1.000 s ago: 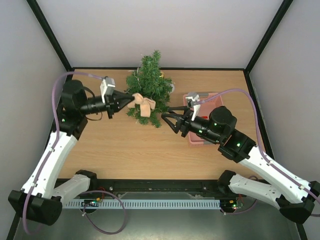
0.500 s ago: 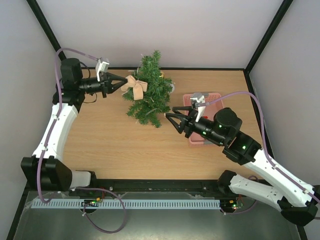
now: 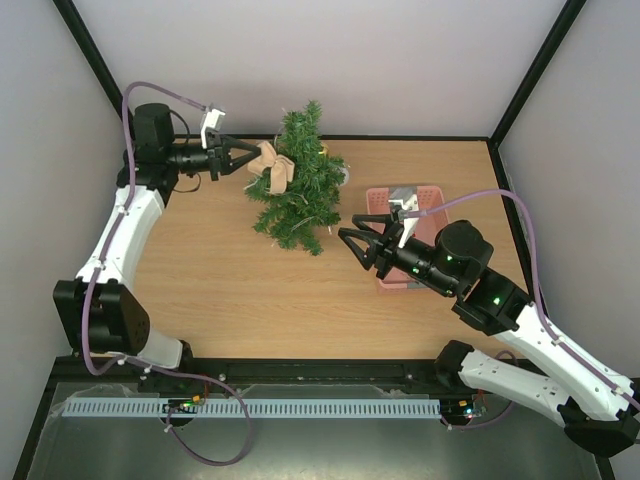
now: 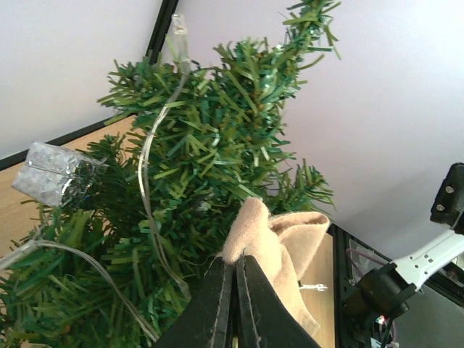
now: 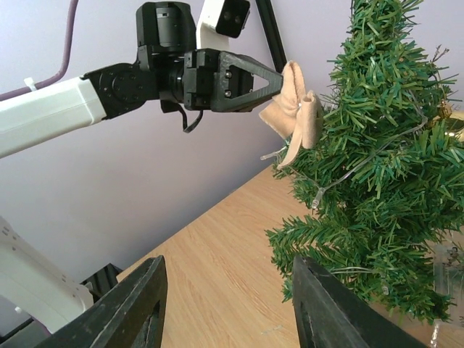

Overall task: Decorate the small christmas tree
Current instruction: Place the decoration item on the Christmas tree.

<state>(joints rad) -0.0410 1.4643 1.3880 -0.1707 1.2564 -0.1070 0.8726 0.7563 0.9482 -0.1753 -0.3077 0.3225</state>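
Observation:
The small christmas tree [image 3: 298, 178] stands at the back middle of the table, with a clear light string [image 4: 148, 156] draped through its branches. My left gripper [image 3: 245, 160] is shut on a beige felt bow [image 3: 272, 167] and holds it against the tree's upper left side. In the left wrist view the bow [image 4: 279, 239] sits pinched between closed jaws, right against the needles. The right wrist view shows the bow [image 5: 297, 109] touching the tree [image 5: 384, 167]. My right gripper [image 3: 352, 237] hangs open and empty just right of the tree's lower branches.
A pink basket [image 3: 428, 192] lies right of the tree, partly under my right arm. A clear battery box [image 4: 51, 174] hangs on the light string. Black frame posts and pale walls close in the back and sides.
My left arm has lifted the bow from the tree's lower front up to its upper left side. My right gripper has drifted slightly right and toward the front, still open.

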